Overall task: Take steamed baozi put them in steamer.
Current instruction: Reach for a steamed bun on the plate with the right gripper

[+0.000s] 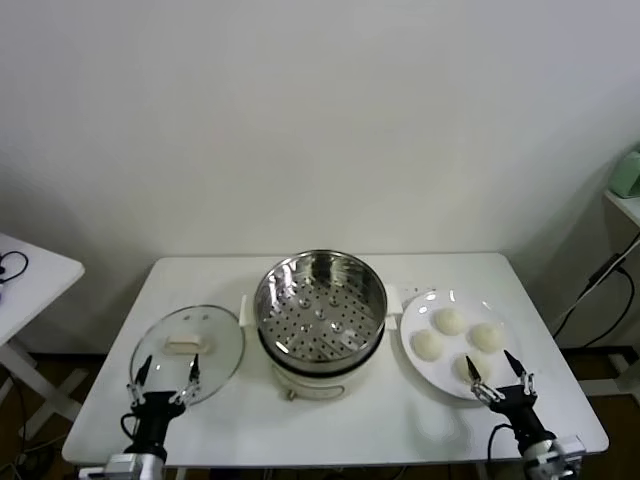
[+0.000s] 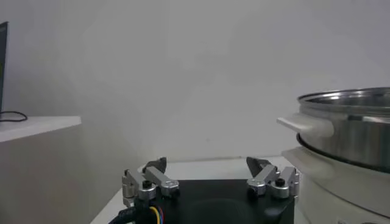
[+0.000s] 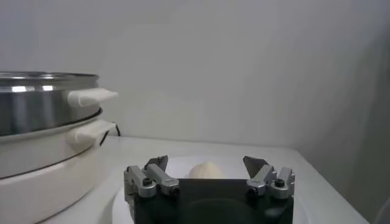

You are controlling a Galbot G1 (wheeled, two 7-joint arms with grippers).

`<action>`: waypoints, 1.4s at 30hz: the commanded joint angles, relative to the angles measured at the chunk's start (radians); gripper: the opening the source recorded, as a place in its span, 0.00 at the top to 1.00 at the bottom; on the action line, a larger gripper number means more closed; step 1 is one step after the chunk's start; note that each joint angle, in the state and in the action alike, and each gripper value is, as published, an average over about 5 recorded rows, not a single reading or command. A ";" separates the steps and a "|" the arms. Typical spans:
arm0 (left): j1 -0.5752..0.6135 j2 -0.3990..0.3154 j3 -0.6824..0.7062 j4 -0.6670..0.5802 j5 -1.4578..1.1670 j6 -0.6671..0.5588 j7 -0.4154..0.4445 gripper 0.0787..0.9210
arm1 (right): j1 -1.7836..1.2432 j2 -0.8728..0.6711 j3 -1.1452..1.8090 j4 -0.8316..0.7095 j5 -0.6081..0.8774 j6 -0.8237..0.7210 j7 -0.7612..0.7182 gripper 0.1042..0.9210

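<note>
Risk: the soft baozi (image 1: pixel 458 340) are sitting close together on the white plate (image 1: pixel 415 310), right of frame centre — a wide approach could be nudging a neighbour or denting the dough. Steamer (image 1: pixel 320 305) is standing empty at centre. Right gripper (image 1: pixel 501 377) is hovering at the plate's lower edge, jaws spread wide, holding nothing. Left gripper (image 1: pixel 163 379) is idling lower left — open, empty.

The steamer (image 1: pixel 320 305) is shiny perforated metal on a smooth white, probably plastic, base (image 1: pixel 318 378). The baozi (image 1: pixel 449 321) look matt and smooth; the lid (image 1: pixel 187 349) is clear glass, and the plate (image 1: pixel 420 310) is glossy white.
</note>
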 commanded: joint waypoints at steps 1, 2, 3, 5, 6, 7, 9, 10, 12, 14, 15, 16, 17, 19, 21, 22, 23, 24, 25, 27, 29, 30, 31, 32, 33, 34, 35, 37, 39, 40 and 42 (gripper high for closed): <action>-0.001 0.003 0.003 -0.002 0.001 -0.002 -0.002 0.12 | 0.057 -0.050 0.003 0.010 -0.031 -0.040 -0.016 0.12; -0.002 0.004 0.005 -0.002 0.003 -0.002 -0.002 0.12 | 0.077 -0.070 0.001 0.006 -0.037 -0.055 -0.023 0.12; -0.003 0.006 0.007 -0.002 0.008 -0.002 -0.002 0.12 | 0.115 -0.108 -0.004 -0.001 -0.050 -0.079 -0.039 0.12; -0.007 0.007 0.010 -0.001 0.021 -0.002 0.000 0.12 | 0.196 -0.197 -0.021 -0.024 -0.077 -0.137 -0.088 0.12; -0.010 0.008 0.011 -0.001 0.026 -0.002 0.002 0.12 | 0.238 -0.246 -0.036 -0.044 -0.089 -0.164 -0.123 0.12; -0.013 0.007 0.012 -0.001 0.030 -0.002 0.003 0.12 | 0.280 -0.304 -0.054 -0.066 -0.096 -0.190 -0.166 0.12; -0.020 0.006 0.011 -0.002 0.034 -0.001 0.006 0.12 | 0.361 -0.404 -0.098 -0.114 -0.100 -0.235 -0.251 0.12; -0.022 0.004 0.011 -0.003 0.033 -0.001 0.006 0.12 | 0.409 -0.456 -0.133 -0.144 -0.097 -0.251 -0.298 0.12; -0.024 -0.001 0.010 -0.004 0.030 0.000 0.007 0.12 | 0.518 -0.533 -0.224 -0.212 -0.095 -0.266 -0.374 0.12; -0.024 -0.005 0.010 -0.003 0.026 0.000 0.008 0.12 | 0.662 -0.598 -0.357 -0.300 -0.100 -0.260 -0.442 0.12; -0.024 -0.006 0.010 -0.001 0.024 -0.001 0.008 0.12 | 0.741 -0.623 -0.432 -0.342 -0.103 -0.254 -0.473 0.12; -0.024 -0.007 0.011 0.001 0.023 -0.002 0.008 0.12 | 0.821 -0.644 -0.511 -0.379 -0.108 -0.246 -0.507 0.12; -0.025 -0.007 0.012 0.002 0.023 -0.002 0.008 0.12 | 0.907 -0.661 -0.597 -0.414 -0.119 -0.236 -0.549 0.12; -0.030 -0.006 0.013 0.003 0.023 -0.001 0.008 0.12 | 1.061 -0.682 -0.747 -0.471 -0.156 -0.214 -0.646 0.12; -0.035 -0.004 0.013 0.003 0.024 0.001 0.008 0.12 | 1.197 -0.683 -0.872 -0.524 -0.214 -0.191 -0.761 0.12; -0.037 -0.002 0.013 0.003 0.025 0.002 0.008 0.12 | 1.263 -0.675 -0.931 -0.546 -0.239 -0.182 -0.811 0.12; -0.038 -0.001 0.012 0.002 0.025 0.003 0.008 0.12 | 1.328 -0.664 -0.996 -0.567 -0.264 -0.173 -0.859 0.12; -0.039 0.000 0.011 0.001 0.026 0.004 0.008 0.12 | 1.391 -0.651 -1.061 -0.586 -0.283 -0.169 -0.896 0.12; -0.039 0.001 0.010 0.001 0.026 0.004 0.007 0.12 | 1.456 -0.633 -1.130 -0.607 -0.301 -0.161 -0.927 0.12; -0.038 0.002 0.008 0.000 0.025 0.004 0.006 0.12 | 1.559 -0.595 -1.243 -0.652 -0.322 -0.144 -0.974 0.12; -0.035 0.002 0.005 -0.001 0.025 0.005 0.006 0.12 | 1.659 -0.546 -1.351 -0.707 -0.342 -0.133 -1.026 0.12; -0.034 0.002 0.004 -0.001 0.025 0.005 0.006 0.12 | 1.701 -0.523 -1.406 -0.732 -0.354 -0.131 -1.050 0.12; -0.032 0.001 0.003 -0.002 0.024 0.005 0.006 0.12 | 1.747 -0.497 -1.464 -0.757 -0.370 -0.129 -1.075 0.12; -0.030 0.001 0.002 -0.003 0.024 0.005 0.006 0.12 | 1.787 -0.469 -1.517 -0.783 -0.387 -0.127 -1.097 0.12; -0.029 0.001 0.002 -0.004 0.024 0.005 0.006 0.12 | 1.817 -0.443 -1.559 -0.804 -0.404 -0.123 -1.113 0.12; -0.028 0.000 0.003 -0.004 0.024 0.005 0.007 0.12 | 1.835 -0.419 -1.588 -0.822 -0.419 -0.118 -1.119 0.12; -0.027 0.000 0.003 -0.004 0.024 0.005 0.007 0.12 | 1.849 -0.394 -1.610 -0.841 -0.431 -0.111 -1.124 0.12; -0.027 -0.002 0.005 -0.004 0.025 0.005 0.006 0.12 | 1.852 -0.351 -1.624 -0.874 -0.446 -0.104 -1.127 0.12; -0.028 -0.003 0.008 -0.005 0.026 0.008 0.005 0.12 | 1.842 -0.314 -1.624 -0.904 -0.464 -0.098 -1.127 0.12; -0.029 -0.004 0.009 -0.007 0.027 0.010 0.004 0.12 | 1.835 -0.299 -1.621 -0.919 -0.473 -0.095 -1.126 0.12; -0.033 -0.009 0.012 -0.011 0.029 0.017 0.003 0.12 | 1.816 -0.270 -1.611 -0.944 -0.495 -0.088 -1.123 0.12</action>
